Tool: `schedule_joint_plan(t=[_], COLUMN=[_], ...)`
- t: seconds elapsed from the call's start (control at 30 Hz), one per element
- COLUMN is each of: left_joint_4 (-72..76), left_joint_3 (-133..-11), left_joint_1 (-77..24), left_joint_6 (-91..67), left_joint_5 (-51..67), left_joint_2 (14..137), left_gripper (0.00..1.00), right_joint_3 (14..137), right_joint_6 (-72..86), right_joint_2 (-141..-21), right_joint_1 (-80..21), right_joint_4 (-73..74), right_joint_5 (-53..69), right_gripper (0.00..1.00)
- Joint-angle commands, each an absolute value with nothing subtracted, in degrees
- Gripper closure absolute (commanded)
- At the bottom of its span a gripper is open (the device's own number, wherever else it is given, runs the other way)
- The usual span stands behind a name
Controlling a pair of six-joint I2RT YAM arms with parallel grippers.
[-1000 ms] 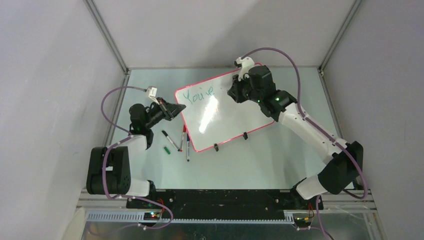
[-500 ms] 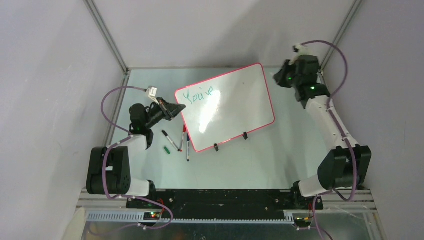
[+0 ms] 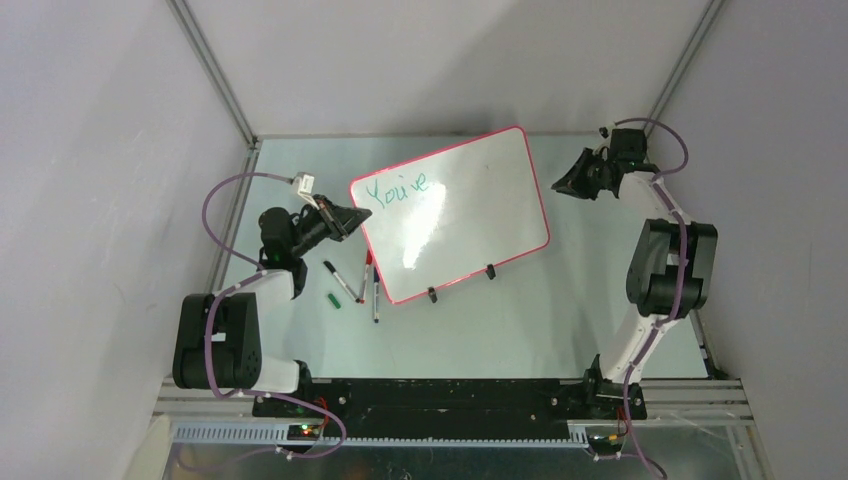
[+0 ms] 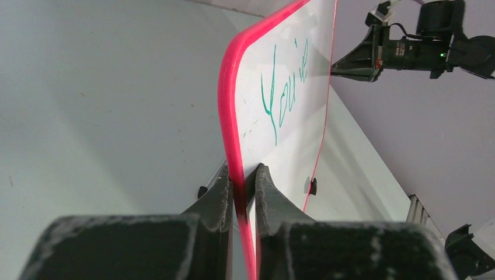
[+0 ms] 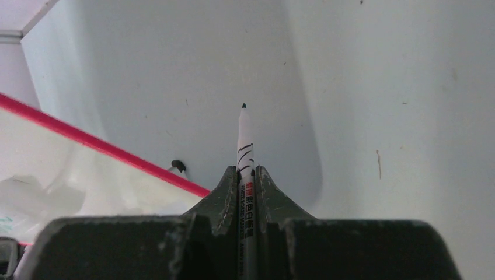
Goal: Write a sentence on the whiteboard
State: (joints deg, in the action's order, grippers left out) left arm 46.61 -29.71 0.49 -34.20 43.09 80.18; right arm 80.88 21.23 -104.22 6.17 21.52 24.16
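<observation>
Top external: spare markers (image 3: 350, 283) lie nearest, off the whiteboard (image 3: 470, 215) left corner. Next, the left gripper (image 3: 362, 213) is pinched on the board's left rim, beside the sentence (image 3: 397, 189), which reads only "You're". Farther right, the right gripper (image 3: 558, 187) clamps a marker (image 5: 244, 137), its long axis aimed left at the board's right edge, just apart. The right arm is nearer the blank area.

From above, the pens (image 3: 342, 282) beside the whiteboard (image 3: 470, 200) are too small to tell apart, while up close the marker (image 5: 243, 137) shows plainly between the fingers of the right gripper (image 5: 246, 170), its print unreadable, and the whiteboard runs off that view's left edge.
</observation>
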Motion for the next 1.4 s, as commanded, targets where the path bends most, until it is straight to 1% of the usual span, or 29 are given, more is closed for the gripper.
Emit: schedule_joint_plan(t=[0.0,0.1,0.27,0.43,0.57,0.7,1.13,1.27,1.37], left_joint_4=[38.58,38.41,36.94,37.07,35.17,33.73,31.53,31.00,31.21], left_joint_3=[-28.19,-28.50,-29.30,-29.21,-29.63,-30.14,-30.90,-31.18,-30.93], left_joint_1=[-0.18,-0.18,-0.18,-0.18,-0.59,-1.50,-2.64,-2.75,-2.71], left_joint_6=[-24.06,-24.08,-23.64,-23.62,-22.26,-21.04,-19.38,-19.29,-19.40], left_joint_5=[34.95,34.69,34.52,35.08,34.48,34.35,33.93,33.65,33.23], left_joint_2=[82.22,82.45,82.77,82.69,82.02,81.80,81.73,81.79,81.56], left_gripper=[0.87,0.85,0.81,0.80,0.81,0.81,0.81,0.81,0.82], right_joint_3=[86.55,85.70,77.83,65.87,61.13,58.93,49.57,49.22,49.37], right_joint_6=[21.35,21.62,22.49,25.85,27.29,27.70,28.12,27.53,28.30], right_joint_2=[-108.36,-109.57,-106.22,-99.02,-95.01,-91.91,-80.19,-77.03,-74.51], right_joint_1=[7.16,7.56,7.18,6.93,7.16,6.37,5.87,5.36,6.23], right_joint_4=[24.70,24.87,21.05,13.90,10.84,10.49,11.11,13.18,13.08], right_joint_5=[35.25,41.05,46.07,45.53,45.17,44.93,42.46,37.89,29.06], right_gripper=[1.00,1.00,1.00,1.00,1.00,1.00,1.00,1.00,1.00])
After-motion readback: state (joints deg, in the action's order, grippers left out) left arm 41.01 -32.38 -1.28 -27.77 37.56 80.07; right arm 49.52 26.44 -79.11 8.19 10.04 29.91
